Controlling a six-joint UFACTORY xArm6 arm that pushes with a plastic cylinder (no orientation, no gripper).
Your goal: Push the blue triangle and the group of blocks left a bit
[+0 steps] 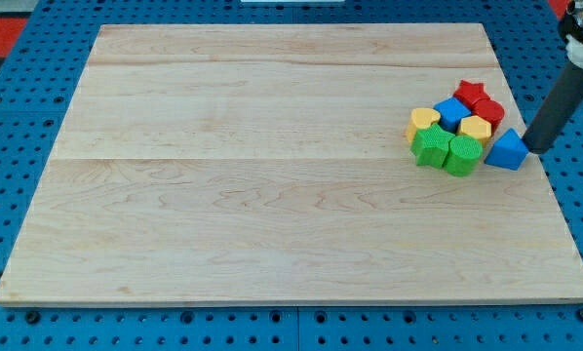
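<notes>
A blue triangle (508,150) lies near the board's right edge. Just to its left sits a tight group of blocks: two green blocks (432,144) (462,154) in front, two yellow blocks (424,121) (475,128), a blue cube (453,111) and two red blocks (470,93) (489,113) behind. My tip (532,148) stands at the triangle's right side, close to it or just touching; I cannot tell which. The dark rod slants up toward the view's top right.
The wooden board (272,175) rests on a blue pegboard table (9,146). The board's right edge (550,175) runs just beside my tip.
</notes>
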